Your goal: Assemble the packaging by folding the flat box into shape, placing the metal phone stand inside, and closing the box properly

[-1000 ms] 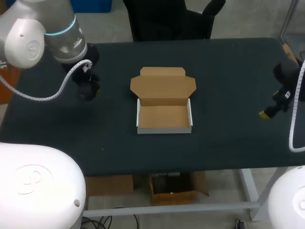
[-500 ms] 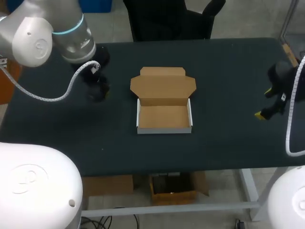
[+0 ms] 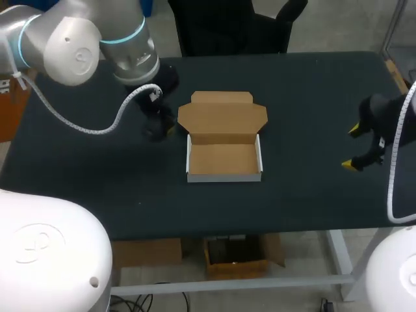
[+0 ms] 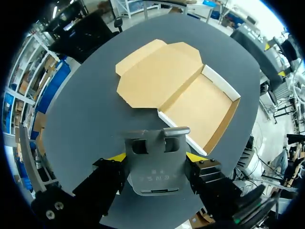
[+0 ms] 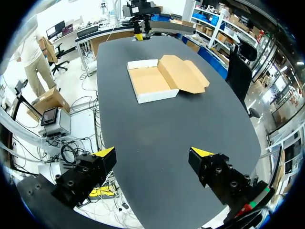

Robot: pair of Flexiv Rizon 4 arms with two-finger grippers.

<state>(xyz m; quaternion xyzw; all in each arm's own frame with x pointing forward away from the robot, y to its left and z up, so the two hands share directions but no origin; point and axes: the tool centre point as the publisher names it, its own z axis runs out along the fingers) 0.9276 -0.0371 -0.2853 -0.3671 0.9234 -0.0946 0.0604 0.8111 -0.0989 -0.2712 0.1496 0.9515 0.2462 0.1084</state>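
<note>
The cardboard box [image 3: 224, 159] stands folded in the middle of the table, white outside, its lid [image 3: 223, 116] lying open behind the tray. In the left wrist view my left gripper [image 4: 156, 157] is shut on the grey metal phone stand [image 4: 155, 164], held upright between the yellow tips; the box [image 4: 200, 107] lies just ahead of it. In the head view that gripper [image 3: 156, 129] hangs by the lid's left corner. My right gripper [image 3: 354, 147] hovers open and empty far right of the box. From its wrist, the right gripper [image 5: 153, 152] faces the box [image 5: 152, 81] across bare table.
The dark table top [image 3: 312, 91] carries only the box. Bare surface stretches between the box and my right gripper and along the front edge [image 3: 227, 231].
My left arm has carried the phone stand rightward, from the table's left side to beside the box lid. My right gripper has drifted slightly left and turned, so both tips now show.
</note>
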